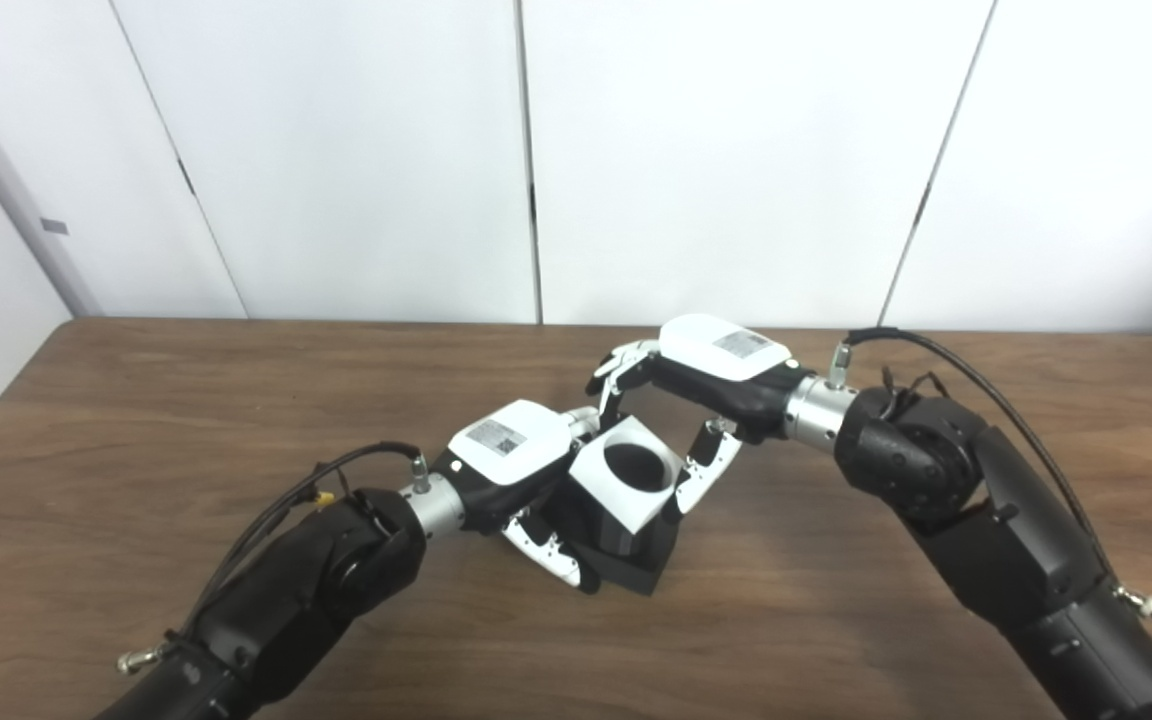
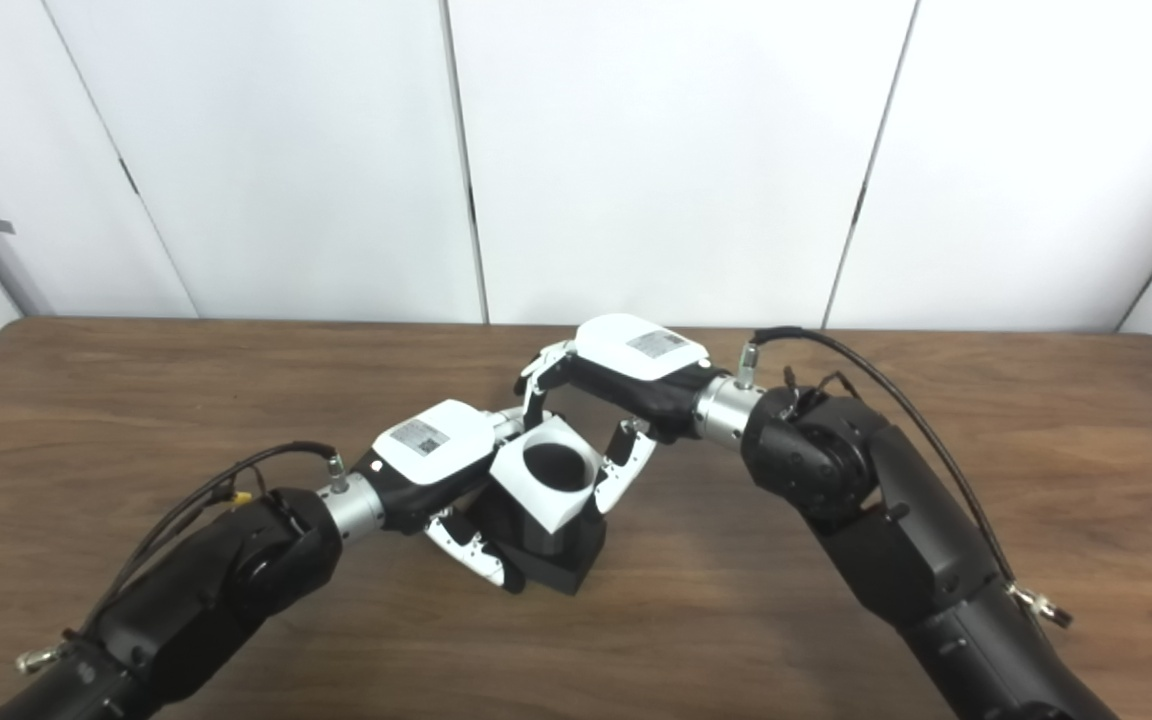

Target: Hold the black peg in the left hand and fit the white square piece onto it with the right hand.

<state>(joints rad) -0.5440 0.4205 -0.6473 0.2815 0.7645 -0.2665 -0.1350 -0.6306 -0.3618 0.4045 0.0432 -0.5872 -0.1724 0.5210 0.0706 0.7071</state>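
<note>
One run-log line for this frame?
left robot hand: holds black peg | right robot hand: on white square piece | piece over peg, tilted

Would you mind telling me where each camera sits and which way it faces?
Left eye view: on the head, looking down at the table; both arms, left hand, right hand.
Right eye view: beside it, same aim, the scene sitting further left.
Shared: white square piece on the black peg, between both hands.

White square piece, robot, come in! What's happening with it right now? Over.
Left hand shut on black peg. Right hand shut on white square piece, piece tilted, on the peg. Nothing in the way.
</note>
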